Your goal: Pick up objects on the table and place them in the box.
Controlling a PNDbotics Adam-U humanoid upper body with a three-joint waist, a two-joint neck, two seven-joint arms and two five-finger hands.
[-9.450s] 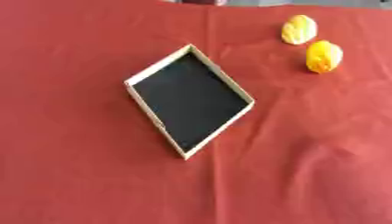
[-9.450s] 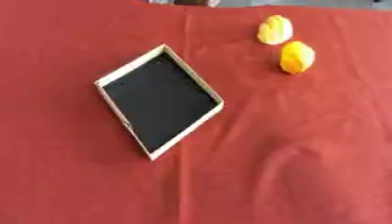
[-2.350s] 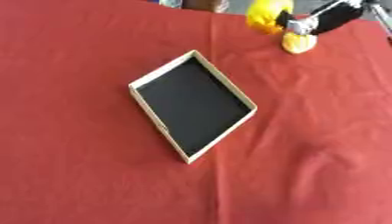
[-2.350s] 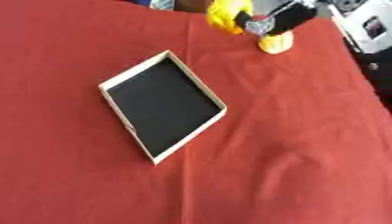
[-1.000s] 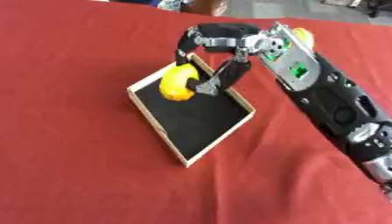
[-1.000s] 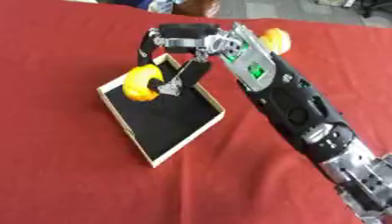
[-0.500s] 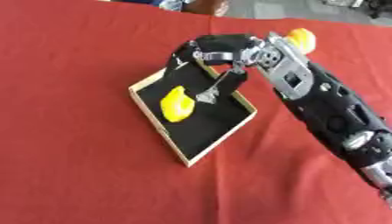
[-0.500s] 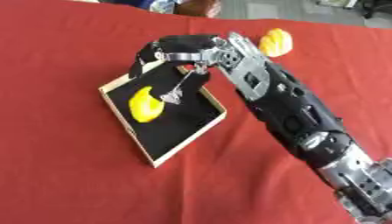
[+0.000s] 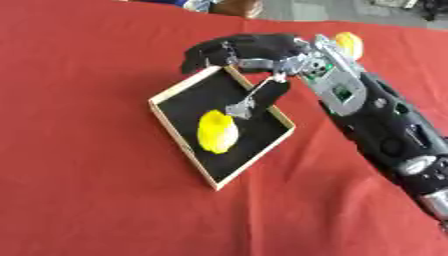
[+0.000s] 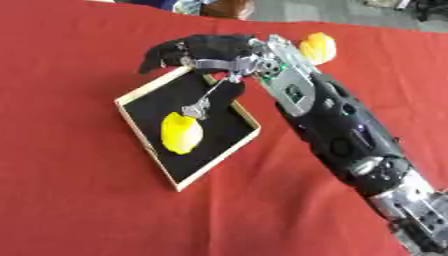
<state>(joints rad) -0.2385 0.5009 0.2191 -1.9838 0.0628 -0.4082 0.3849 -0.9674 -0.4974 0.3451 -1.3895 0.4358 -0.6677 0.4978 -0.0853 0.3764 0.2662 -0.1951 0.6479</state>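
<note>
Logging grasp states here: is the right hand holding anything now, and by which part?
Nothing. The right hand hangs open over the box; the yellow fruit lies free inside.

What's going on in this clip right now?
The robot's right hand reaches in from the right and hangs over the far corner of the wooden box, fingers relaxed and holding nothing. One yellow fruit lies inside the box on its black floor. A second yellow fruit sits on the red tablecloth behind the arm, not yet collected. The left hand is out of view.
</note>
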